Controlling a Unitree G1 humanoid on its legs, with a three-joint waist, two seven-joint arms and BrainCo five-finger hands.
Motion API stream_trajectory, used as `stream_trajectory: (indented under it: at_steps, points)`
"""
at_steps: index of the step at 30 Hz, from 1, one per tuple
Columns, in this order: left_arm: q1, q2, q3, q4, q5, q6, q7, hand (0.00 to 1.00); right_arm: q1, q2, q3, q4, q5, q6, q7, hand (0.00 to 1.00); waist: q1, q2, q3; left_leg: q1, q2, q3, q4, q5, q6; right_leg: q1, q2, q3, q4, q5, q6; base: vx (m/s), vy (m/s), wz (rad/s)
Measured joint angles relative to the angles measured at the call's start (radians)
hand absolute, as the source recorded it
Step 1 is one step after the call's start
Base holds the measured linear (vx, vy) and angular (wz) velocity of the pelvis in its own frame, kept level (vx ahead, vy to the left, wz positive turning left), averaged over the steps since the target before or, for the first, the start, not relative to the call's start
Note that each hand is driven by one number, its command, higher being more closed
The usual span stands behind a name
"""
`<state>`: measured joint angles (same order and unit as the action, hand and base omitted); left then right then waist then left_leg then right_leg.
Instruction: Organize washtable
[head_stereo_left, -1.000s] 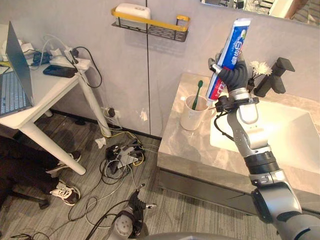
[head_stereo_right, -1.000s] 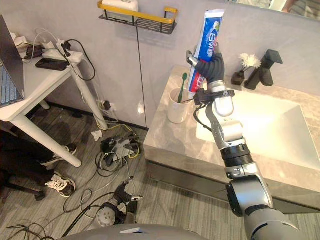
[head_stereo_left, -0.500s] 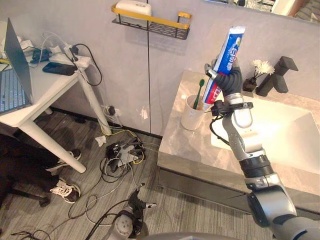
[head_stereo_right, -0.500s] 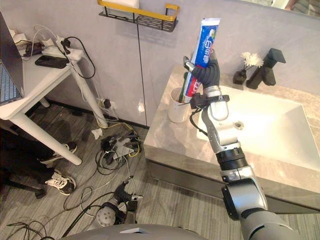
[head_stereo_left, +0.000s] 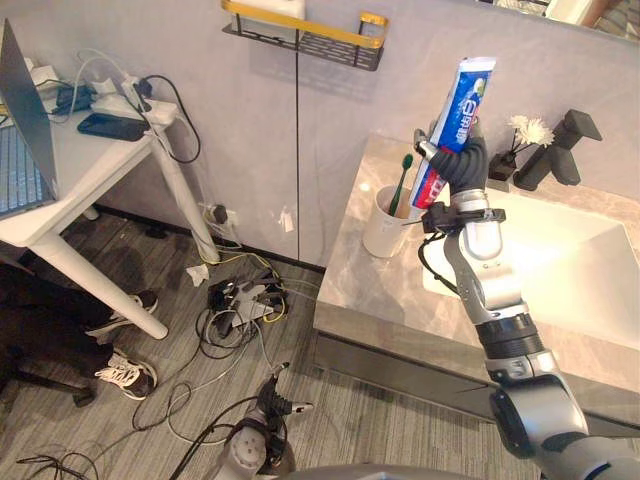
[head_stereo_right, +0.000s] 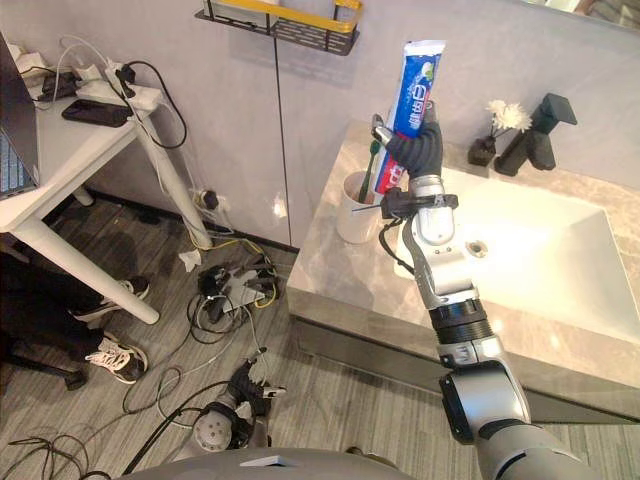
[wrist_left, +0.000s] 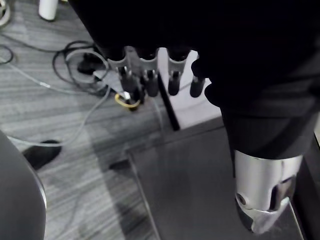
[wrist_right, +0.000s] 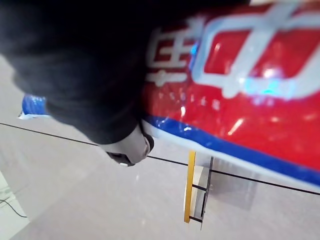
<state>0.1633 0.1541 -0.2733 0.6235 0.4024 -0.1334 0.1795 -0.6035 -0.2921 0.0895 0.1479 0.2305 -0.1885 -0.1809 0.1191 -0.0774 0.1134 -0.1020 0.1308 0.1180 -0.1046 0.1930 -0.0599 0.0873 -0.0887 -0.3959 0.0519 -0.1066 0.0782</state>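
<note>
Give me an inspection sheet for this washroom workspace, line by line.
Surface: grey marbled counter with white basin.
Job's things: blue-and-red toothpaste tube upright, close to white cup holding green toothbrush.
Clutter: small dark vase of white flowers, black faucet.
Grippers: right robot hand curled round tube; left robot hand relaxed, low over grey floor.
Cables: tangle on floor.
Surroundings: white desk, laptop, yellow-railed wall shelf, a person's shoes.

Blue, white and red plastic toothpaste tube (head_stereo_left: 462, 100); plain white round cup (head_stereo_left: 380, 232); green slim toothbrush (head_stereo_left: 402, 175); veined grey-beige stone counter (head_stereo_left: 380, 300); yellow-railed black wire shelf (head_stereo_left: 340, 48).
</note>
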Motion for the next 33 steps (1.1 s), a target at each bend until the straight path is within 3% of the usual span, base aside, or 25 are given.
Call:
stream_trajectory:
  at_steps: [4, 14, 33]
  points:
    - [0.001, 0.0, 0.0, -0.023, 0.0, -0.001, 0.006, 0.0, 0.0, 0.0, -0.033, -0.036, -0.019, 0.0, -0.029, 1.0, 0.0, 0.002, 0.027, -0.005, 0.0, 0.0, 0.0, 0.0, 0.0, -0.006, -0.001, 0.0, 0.004, 0.0, 0.0, 0.0, 0.0, 0.0]
    - [0.011, -0.003, 0.0, -0.036, 0.0, -0.001, 0.007, 0.0, 0.0, 0.0, -0.055, -0.038, -0.038, -0.001, -0.056, 1.0, 0.0, 0.001, 0.027, -0.015, 0.0, -0.004, 0.0, 0.006, -0.008, -0.016, 0.001, 0.0, 0.006, -0.003, -0.004, 0.0, 0.0, 0.0]
    - [0.014, -0.004, 0.0, -0.036, -0.001, -0.011, 0.02, 0.0, 0.0, 0.04, -0.047, -0.038, -0.054, -0.001, -0.057, 1.0, 0.002, 0.002, 0.027, -0.021, 0.001, -0.006, 0.0, 0.006, -0.007, -0.021, 0.002, -0.001, 0.007, -0.004, -0.004, 0.0, 0.0, 0.0]
